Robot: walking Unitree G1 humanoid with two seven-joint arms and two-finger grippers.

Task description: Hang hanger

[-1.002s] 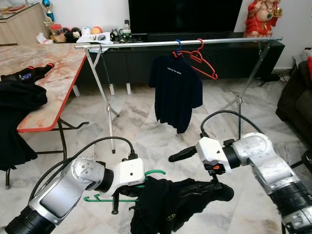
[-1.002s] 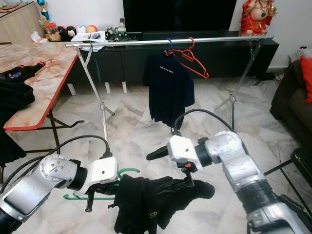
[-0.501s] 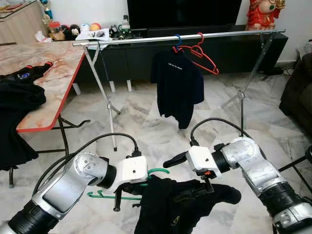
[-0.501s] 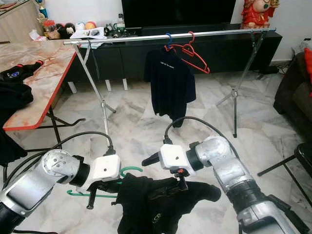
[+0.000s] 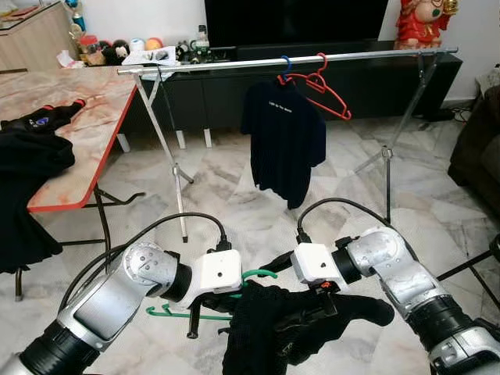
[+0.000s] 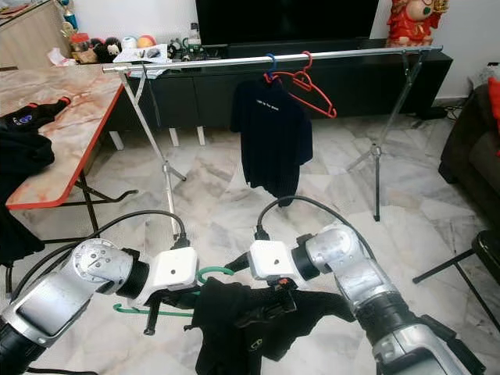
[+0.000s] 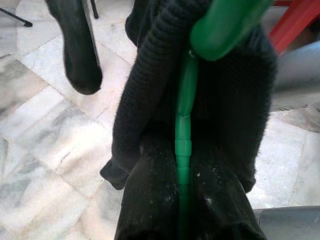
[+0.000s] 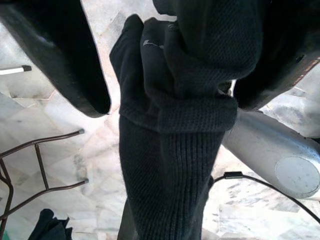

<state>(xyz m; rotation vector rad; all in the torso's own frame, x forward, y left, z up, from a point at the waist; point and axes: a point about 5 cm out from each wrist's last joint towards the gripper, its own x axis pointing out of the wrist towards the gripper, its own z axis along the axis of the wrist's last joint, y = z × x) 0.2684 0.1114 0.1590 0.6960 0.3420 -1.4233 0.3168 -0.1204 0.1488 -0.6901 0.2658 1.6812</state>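
A green hanger (image 5: 256, 274) hangs off the floor from my left gripper (image 5: 205, 316), with a black garment (image 5: 273, 328) draped over it. In the left wrist view the green hanger (image 7: 183, 145) runs down the middle of the dark cloth. My right gripper (image 5: 301, 285) is open right beside the hanger's hook, its fingers (image 8: 65, 60) spread around a bunched fold of the black garment (image 8: 175, 130). Beyond stands a metal clothes rail (image 5: 234, 64) carrying a dark shirt (image 5: 285, 141) and a bare red hanger (image 5: 328, 98).
A marble-topped table (image 5: 86, 109) with a red edge stands at the left, with black clothes (image 5: 31, 156) on it. A dark TV cabinet runs behind the rail. A sofa (image 5: 480, 148) sits at the right edge. The floor is pale marble tile.
My right gripper has moved left, closer to the left gripper and the hanger's hook. The black garment still hangs much as before between the two arms.
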